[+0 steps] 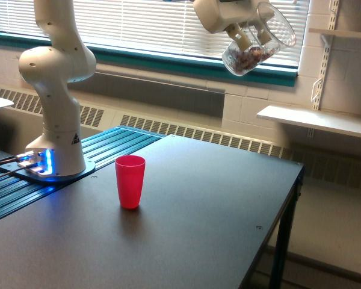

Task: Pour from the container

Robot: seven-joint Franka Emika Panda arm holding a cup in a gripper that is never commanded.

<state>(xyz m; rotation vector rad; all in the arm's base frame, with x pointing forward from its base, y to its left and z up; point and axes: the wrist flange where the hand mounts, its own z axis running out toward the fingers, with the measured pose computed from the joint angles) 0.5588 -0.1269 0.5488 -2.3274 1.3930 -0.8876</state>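
In the exterior view, the only one given, the gripper [248,37] sits at the top of the frame, its white head cut off by the upper edge, with the window blinds behind it. Its fingers are clamped around the container [257,46], a clear rounded mug whose handle side is caught between them. The mug hangs just below and to the exterior view's right of the gripper head. It is tilted, its open mouth turned up toward the exterior view's right and its rounded base low on the left. A small heap of dark, brownish pieces lies in that low end; what they are cannot be made out.

Far below the gripper and well off to the exterior view's left of it, the red cup [130,181] stands upright on the dark table [216,229], apart from everything else. Further left again, the arm's white base [57,138] is bolted at the table's edge.

As for progress, the contents sit inside the mug and nothing shows falling or lying on the table, so no pouring seems done. The mug is high and not above the red cup, so it likely has to be carried across and down, then tipped mouth-down.
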